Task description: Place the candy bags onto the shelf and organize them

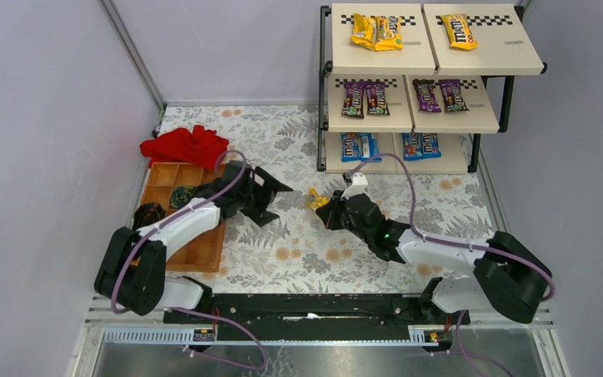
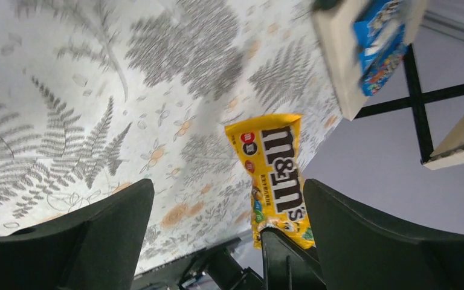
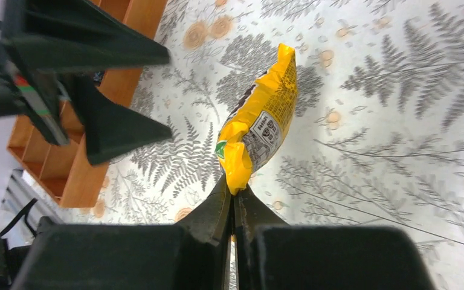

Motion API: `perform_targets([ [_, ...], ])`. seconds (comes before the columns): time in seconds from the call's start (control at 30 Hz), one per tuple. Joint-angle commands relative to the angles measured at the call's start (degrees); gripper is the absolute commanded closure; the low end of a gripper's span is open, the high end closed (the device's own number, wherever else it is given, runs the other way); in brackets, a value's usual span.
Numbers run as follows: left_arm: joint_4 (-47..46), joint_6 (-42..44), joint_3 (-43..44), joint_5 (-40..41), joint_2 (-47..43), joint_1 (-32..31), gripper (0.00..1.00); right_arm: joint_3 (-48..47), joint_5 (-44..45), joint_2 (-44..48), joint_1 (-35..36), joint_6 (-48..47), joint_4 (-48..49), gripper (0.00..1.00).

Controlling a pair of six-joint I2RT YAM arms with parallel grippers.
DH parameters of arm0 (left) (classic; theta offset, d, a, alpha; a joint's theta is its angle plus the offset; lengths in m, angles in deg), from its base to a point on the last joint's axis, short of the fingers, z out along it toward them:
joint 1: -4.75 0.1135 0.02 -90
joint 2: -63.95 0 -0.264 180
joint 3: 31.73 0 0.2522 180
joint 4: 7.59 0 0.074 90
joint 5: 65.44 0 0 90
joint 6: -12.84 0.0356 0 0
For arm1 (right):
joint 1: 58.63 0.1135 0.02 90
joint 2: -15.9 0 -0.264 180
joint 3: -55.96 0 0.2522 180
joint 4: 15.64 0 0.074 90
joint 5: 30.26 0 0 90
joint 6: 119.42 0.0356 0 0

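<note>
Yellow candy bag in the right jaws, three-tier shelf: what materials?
The yellow candy bag: thin glossy plastic film, judging by crinkles and sheen. The three-tier shelf: matte cream boards, likely painted wood or laminate; thin black frame looks metal.

blue candy bags [image 2: 379, 45] blurred, shelf [image 2: 338, 72] cropped

Left end effector [image 2: 226, 188] gapes (right end effector [image 3: 234, 192] clamped).

Red cloth [image 1: 184, 145] beside wooden tray [image 1: 204, 250]
</note>
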Motion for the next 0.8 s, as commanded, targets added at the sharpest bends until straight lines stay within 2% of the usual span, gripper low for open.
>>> perform_targets([
  [0.0, 8.54, 12.99, 7.87, 7.1, -5.4, 3.09, 0.01, 0.27, 7.42, 6.83, -1.68, -6.51, -6.12, 1.0],
  [0.2, 11.7, 26.13, 13.62, 12.36, -11.78, 6.67, 0.01, -5.45, 2.37, 14.74, -5.98, -16.72, -17.95, 1.0],
  [0.37, 11.98, 35.61, 17.61, 21.07, -18.53, 7.11, 0.01, -17.41, -8.11, 19.61, -5.95, -25.98, -28.43, 0.99],
  [0.5, 10.48, 43.53, 19.37, 25.45, -22.61, 7.11, 0.01, -29.26, -16.72, 19.5, -5.94, -31.07, -37.97, 0.99],
  [0.63, 8.44, 49.58, 19.57, 27.21, -24.85, 7.11, 0.01, -37.98, -17.56, 20.0, -5.97, -33.52, -41.84, 0.99],
  [0.77, 7.55, 53.61, 19.2, 27.56, -25.23, 6.38, 0.01, -45.4, -12.38, 18.96, -5.96, -36.6, -43.01, 0.98],
])
